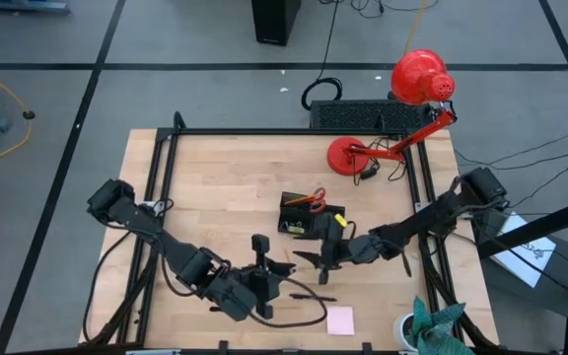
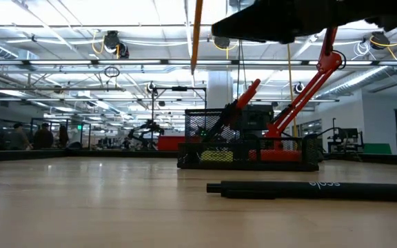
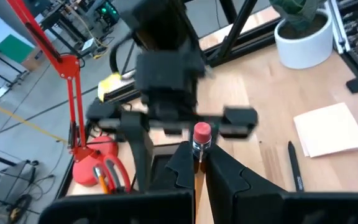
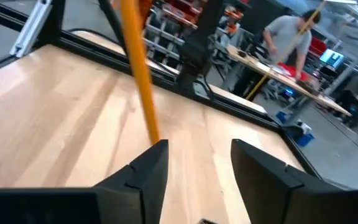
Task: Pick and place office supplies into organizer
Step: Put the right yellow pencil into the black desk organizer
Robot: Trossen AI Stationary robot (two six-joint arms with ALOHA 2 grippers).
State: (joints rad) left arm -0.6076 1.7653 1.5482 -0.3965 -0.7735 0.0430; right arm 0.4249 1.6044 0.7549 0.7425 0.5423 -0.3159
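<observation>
The pencil is cut off at the low view's top edge; its holder is unseen

Two dark robot arms work one wooden table. One black mesh organizer holds one pair of red-handled scissors and one small yellow-green piece. One orange pencil, pink eraser up, stands between the left gripper's fingers. Black pens number one: near the pad, the same one in the low view. One pale pink sticky-note pad, one red desk lamp, one white pot.
</observation>
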